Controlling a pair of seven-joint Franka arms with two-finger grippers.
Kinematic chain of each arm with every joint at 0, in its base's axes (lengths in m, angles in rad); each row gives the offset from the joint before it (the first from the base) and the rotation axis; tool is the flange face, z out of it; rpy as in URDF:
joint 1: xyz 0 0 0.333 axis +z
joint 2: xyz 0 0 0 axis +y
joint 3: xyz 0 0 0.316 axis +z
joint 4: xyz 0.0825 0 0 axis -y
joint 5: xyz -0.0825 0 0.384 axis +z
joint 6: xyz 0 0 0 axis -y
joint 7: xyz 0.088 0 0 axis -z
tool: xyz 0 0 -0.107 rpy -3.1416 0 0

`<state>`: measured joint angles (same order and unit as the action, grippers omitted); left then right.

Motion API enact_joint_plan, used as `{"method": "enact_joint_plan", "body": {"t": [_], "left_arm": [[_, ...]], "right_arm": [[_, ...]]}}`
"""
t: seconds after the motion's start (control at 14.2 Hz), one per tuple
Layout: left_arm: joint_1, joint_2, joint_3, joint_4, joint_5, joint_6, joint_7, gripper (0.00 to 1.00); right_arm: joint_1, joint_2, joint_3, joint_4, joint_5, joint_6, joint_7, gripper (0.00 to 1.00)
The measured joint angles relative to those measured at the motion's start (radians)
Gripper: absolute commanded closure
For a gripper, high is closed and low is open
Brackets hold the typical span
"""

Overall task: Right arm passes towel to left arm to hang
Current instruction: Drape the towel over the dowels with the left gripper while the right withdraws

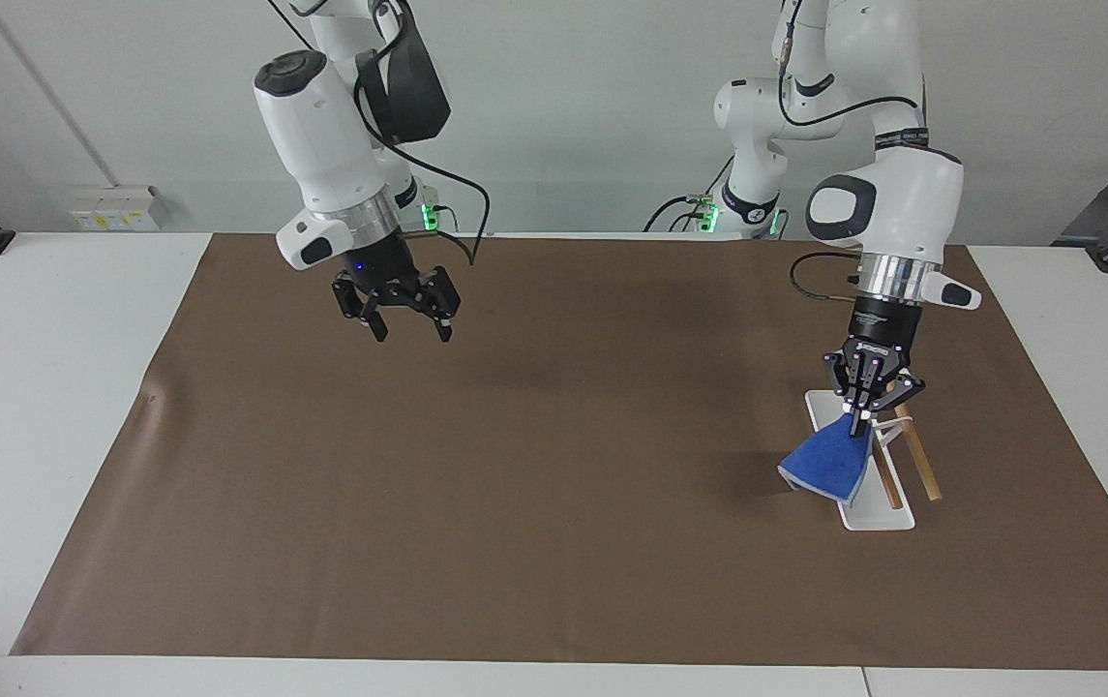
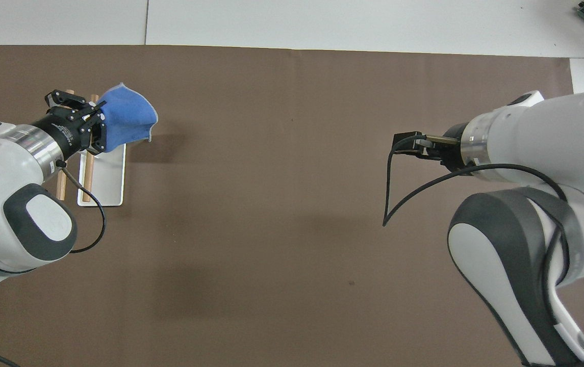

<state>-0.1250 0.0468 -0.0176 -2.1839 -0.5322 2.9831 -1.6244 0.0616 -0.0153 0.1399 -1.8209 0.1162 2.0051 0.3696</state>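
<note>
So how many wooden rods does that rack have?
2. Both wooden rods lie side by side over the white rack base, toward the left arm's end: one, the other partly covered by the towel, which the left gripper holds.
</note>
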Motion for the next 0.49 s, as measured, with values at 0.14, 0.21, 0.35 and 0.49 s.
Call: {"method": "enact_joint_plan", "body": {"t": [0.14, 0.21, 0.35, 0.49], "left_arm": [[0.064, 0.000, 0.000, -0.002, 0.000, 0.002, 0.002, 1.00], [0.092, 0.000, 0.000, -0.002, 0.000, 0.002, 0.009, 1.00], [0.145, 0.000, 0.000, -0.002, 0.000, 0.003, 0.020, 1.00], [0.194, 0.000, 0.000, -0.004, 0.000, 0.003, 0.031, 1.00]], "right_arm": [[-0.037, -0.028, -0.003, 0.057, -0.021, -0.121, 0.000, 0.00], [-0.050, -0.037, -0.004, 0.091, -0.022, -0.180, 0.000, 0.00], [-0.077, -0.046, -0.005, 0.169, -0.023, -0.294, 0.000, 0.00], [-0.114, -0.049, -0.006, 0.230, -0.024, -0.386, 0.000, 0.00]]}}
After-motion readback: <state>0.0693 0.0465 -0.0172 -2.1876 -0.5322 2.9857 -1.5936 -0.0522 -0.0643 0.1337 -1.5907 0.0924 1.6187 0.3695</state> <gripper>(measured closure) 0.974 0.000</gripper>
